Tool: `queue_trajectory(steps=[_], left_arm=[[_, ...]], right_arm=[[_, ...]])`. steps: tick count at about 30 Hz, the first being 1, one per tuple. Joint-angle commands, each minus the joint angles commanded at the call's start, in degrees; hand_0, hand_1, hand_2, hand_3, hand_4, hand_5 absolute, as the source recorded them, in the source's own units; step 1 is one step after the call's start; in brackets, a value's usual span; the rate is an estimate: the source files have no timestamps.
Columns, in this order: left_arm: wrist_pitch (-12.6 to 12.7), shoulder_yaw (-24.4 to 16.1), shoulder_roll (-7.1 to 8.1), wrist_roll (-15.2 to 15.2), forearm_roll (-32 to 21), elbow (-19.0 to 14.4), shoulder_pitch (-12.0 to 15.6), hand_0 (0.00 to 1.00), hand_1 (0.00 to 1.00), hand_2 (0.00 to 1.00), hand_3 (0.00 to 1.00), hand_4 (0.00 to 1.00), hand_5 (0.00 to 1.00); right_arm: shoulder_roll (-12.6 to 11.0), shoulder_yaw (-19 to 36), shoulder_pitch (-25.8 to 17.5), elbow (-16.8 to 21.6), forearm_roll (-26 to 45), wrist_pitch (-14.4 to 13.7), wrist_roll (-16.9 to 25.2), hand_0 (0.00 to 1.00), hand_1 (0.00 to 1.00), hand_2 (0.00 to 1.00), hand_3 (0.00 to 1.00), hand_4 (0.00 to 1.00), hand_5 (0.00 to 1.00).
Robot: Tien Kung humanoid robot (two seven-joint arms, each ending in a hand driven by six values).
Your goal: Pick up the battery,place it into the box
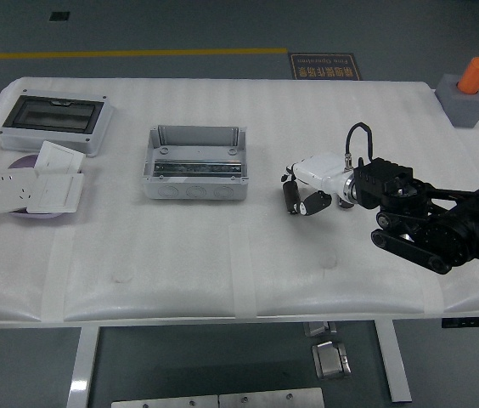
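The battery (291, 199) is a small black cylinder, standing roughly upright, held at the tips of my right hand (304, 194). The hand's white and black fingers (316, 202) curl around it, so part of it is hidden. My right arm reaches in from the right edge, low over the white table (222, 263). The box (195, 163) is a grey open-topped enclosure with a metal rail inside, standing left of the hand with a small gap between them. I cannot tell whether the battery touches the table. My left arm does not show.
A grey enclosure with a dark clear lid (54, 121) stands at the back left. Several white switch plates (36, 185) lie on a purple dish in front of it. A grey block with an orange cylinder (469, 89) sits at the back right corner.
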Motion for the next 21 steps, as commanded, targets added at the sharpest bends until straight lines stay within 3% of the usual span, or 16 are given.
queue_trajectory(steps=[1, 21], left_arm=[[0.0, 0.0, 0.0, 0.0, 0.0, 0.0, 0.0, 0.596, 0.619, 0.49, 0.62, 0.544, 0.388], [0.3, -0.6, -0.22, -0.2, 1.2, -0.1, 0.1, 0.594, 0.618, 0.482, 0.612, 0.501, 0.387]], right_arm=[[0.0, 0.0, 0.0, 0.0, 0.0, 0.0, 0.0, 0.455, 0.657, 0.785, 0.815, 0.93, 0.413], [-1.1, 2.0, 1.0, 2.4, 0.9, 0.0, -0.1, 0.466, 0.662, 0.789, 0.821, 0.951, 0.442]])
